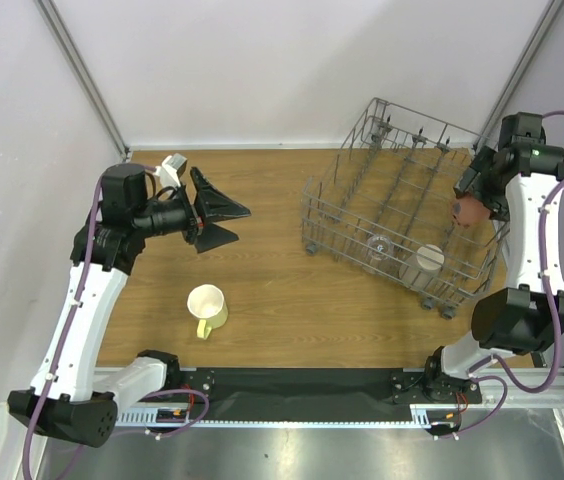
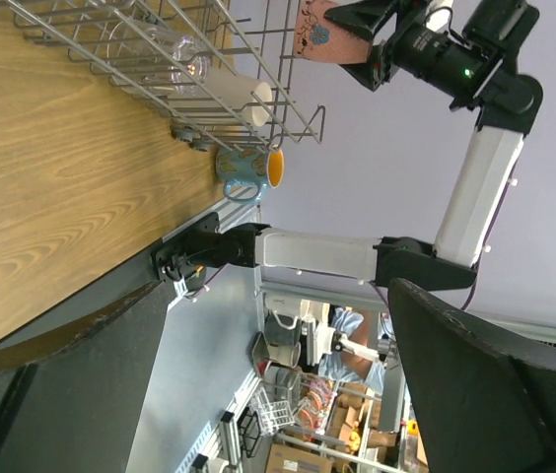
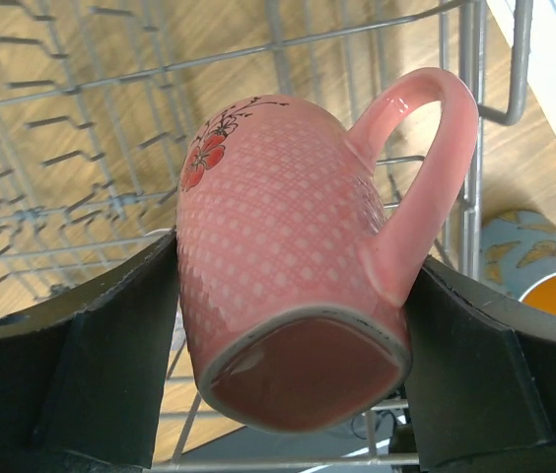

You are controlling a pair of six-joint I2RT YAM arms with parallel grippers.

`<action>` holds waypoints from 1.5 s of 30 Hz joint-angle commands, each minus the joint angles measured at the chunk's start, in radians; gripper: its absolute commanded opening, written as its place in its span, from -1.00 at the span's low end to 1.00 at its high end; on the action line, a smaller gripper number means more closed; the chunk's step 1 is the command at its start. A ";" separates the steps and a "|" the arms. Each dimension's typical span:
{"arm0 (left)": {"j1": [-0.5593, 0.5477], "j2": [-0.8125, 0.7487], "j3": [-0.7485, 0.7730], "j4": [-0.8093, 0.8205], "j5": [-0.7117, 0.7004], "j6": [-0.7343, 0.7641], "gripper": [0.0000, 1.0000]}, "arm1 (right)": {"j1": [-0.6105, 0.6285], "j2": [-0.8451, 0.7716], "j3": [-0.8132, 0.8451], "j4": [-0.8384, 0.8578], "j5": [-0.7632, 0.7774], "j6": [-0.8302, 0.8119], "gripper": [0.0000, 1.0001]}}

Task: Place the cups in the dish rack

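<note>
right fingers clamped on salmon-pink mug, base toward the wrist cam, over the dish rack right edge. left fingers wide, holding nothing, over counter far-left. yellow mug upright toward the near-left corner. clear glass and beige cup sit in the rack.

Bright, even light from above fills the top view, leaving only faint, soft shadows on the worktop beside the pale yellow mug and under the dish rack, with everything sharp. In the right wrist view the salmon-pink mug is crisp, with small white glints on its handle, while the rack wires behind go soft and the right fingers sit dark and blurred. The left fingers are dark, unfocused masses against the wooden counter and cluttered room.
</note>
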 commanded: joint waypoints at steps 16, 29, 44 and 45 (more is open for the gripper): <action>0.038 0.028 0.058 -0.021 0.059 0.084 0.99 | -0.005 0.088 -0.093 0.068 0.086 0.005 -1.00; 0.043 0.022 0.058 -0.030 0.045 0.061 0.99 | 0.044 0.105 -0.200 0.140 0.146 0.018 -1.00; 0.046 0.019 0.092 -0.047 0.024 0.042 0.99 | 0.059 0.151 -0.332 0.241 0.163 0.002 -1.00; 0.046 0.019 0.095 -0.046 0.024 0.041 0.99 | 0.061 0.156 -0.335 0.244 0.160 0.002 -1.00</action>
